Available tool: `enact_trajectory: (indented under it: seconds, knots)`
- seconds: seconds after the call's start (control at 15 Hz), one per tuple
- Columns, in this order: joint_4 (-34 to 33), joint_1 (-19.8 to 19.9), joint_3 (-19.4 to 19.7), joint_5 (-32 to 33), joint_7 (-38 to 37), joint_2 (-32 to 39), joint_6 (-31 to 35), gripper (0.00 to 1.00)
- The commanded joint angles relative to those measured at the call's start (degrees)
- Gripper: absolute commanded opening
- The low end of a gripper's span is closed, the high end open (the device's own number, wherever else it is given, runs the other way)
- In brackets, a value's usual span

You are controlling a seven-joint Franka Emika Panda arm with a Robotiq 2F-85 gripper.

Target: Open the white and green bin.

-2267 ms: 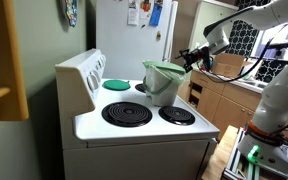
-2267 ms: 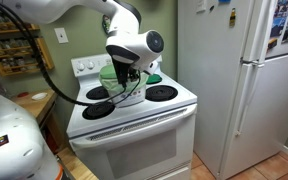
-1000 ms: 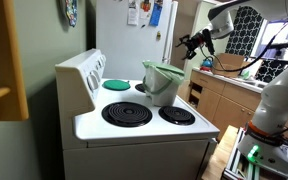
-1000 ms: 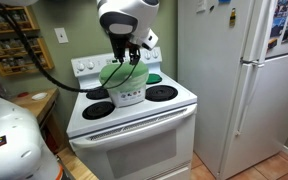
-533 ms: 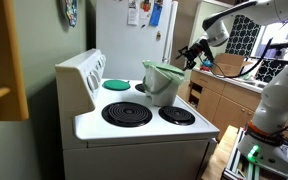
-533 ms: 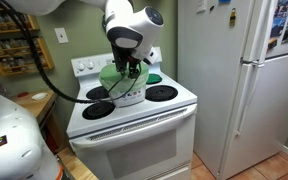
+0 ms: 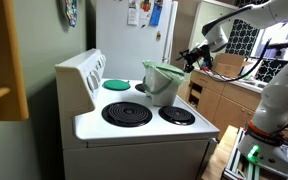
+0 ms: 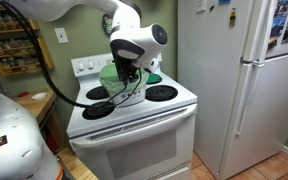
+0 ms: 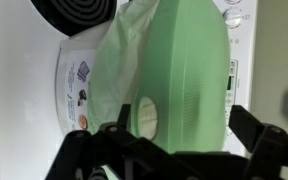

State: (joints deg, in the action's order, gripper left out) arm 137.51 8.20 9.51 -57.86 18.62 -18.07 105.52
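I hold the gripper (image 7: 190, 58) spread open and empty just beside the white and green bin (image 7: 163, 83), which stands in the middle of the stove (image 7: 134, 128) top, its pale green lid (image 9: 184, 70) down, so the opening itself remains undone.

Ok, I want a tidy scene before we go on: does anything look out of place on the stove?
Yes: the bin stands on the stove top among the burners, and a pale liner bag bunches out from under its green lid.
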Motion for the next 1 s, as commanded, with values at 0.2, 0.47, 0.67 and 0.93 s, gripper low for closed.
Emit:
enact_trajectory:
  seconds: [0.2, 0.47, 0.67, 0.93]
  knots:
    - [2.2, -0.1, 0.5, -4.9, 6.0, 1.7, -0.5, 1.0]
    - [2.2, -0.2, 0.3, -8.4, 8.6, 3.0, -0.1, 1.0]
    - [2.2, -0.1, 0.2, -11.1, 10.2, 3.9, -0.5, 1.0]
    - [2.0, 0.2, 0.3, -13.6, 11.6, 3.7, -1.2, 1.0]
